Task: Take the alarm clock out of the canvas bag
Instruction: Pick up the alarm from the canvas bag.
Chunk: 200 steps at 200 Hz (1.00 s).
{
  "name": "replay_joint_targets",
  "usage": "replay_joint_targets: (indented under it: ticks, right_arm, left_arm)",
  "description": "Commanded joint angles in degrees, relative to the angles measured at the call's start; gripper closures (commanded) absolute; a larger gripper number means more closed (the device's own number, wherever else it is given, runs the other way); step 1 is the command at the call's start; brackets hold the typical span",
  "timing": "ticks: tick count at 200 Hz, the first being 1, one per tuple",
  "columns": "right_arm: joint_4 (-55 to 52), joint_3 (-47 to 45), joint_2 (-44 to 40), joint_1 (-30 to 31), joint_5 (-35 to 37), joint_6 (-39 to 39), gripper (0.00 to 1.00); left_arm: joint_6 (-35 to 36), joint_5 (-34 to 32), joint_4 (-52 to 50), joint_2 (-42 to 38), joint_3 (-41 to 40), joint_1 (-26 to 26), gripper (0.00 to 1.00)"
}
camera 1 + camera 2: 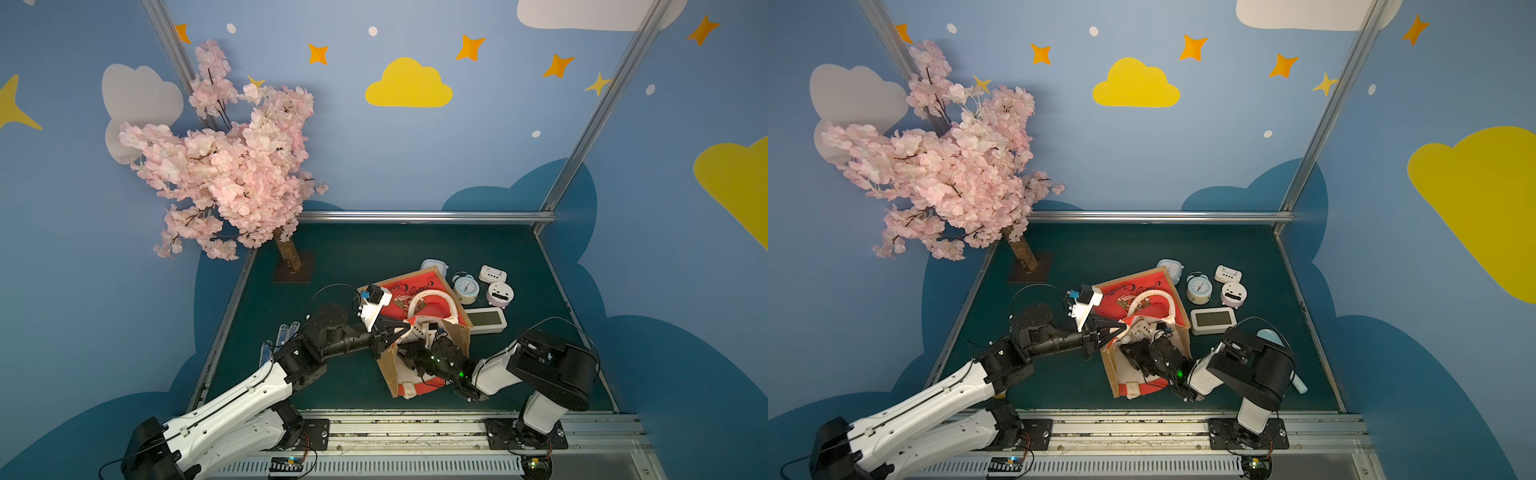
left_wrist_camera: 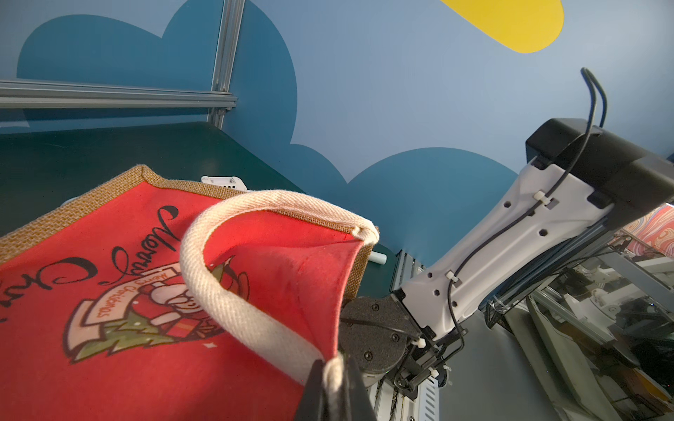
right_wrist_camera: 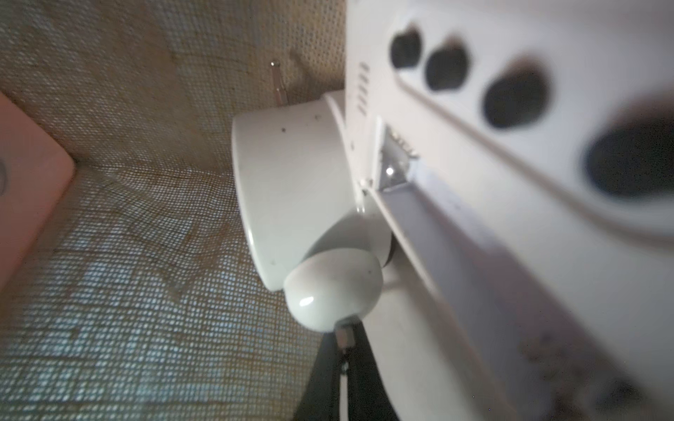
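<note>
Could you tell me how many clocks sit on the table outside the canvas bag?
5, all beside the canvas bag: a pale blue square clock, a blue twin-bell clock, a white boxy clock, a round white clock, a flat digital clock. Others may be hidden.

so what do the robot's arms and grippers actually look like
Both arms have white moulded shells between chunky black joints: left arm, right arm. Thin black cables run along them, pinned by white zip ties. The left gripper and right gripper have slim black tapering fingers. A green light glows near the right wrist.
</note>
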Motion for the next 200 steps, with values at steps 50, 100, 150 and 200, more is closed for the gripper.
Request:
replay_joint_targets:
  ticks: [50,100,150,200]
  right_arm:
    - [-15.4,-1.6,-12.1,-1.4,1.5,-1.9,1.0]
    - [-29.0,-0.4,-23.2,-4.6,-4.7,-8.2,1.0]
    - [-44.2,0.7,-37.4,-7.7,-6.7,-13.5,1.0]
    - [-51.4,3.8,-43.5,-10.8,-12.1,-17.5,1.0]
  left_arm:
    - [1.2,-2.0,1.2,-2.5,0.8,0.2,0.9]
    - [2.2,-6.7,-2.2,-2.3,1.8,0.3,0.89]
    - [3.4,-14.2,-4.6,-1.7,3.2,0.3,0.89]
    - [4.3,-16.6,-5.0,-1.5,3.7,0.2,0.89]
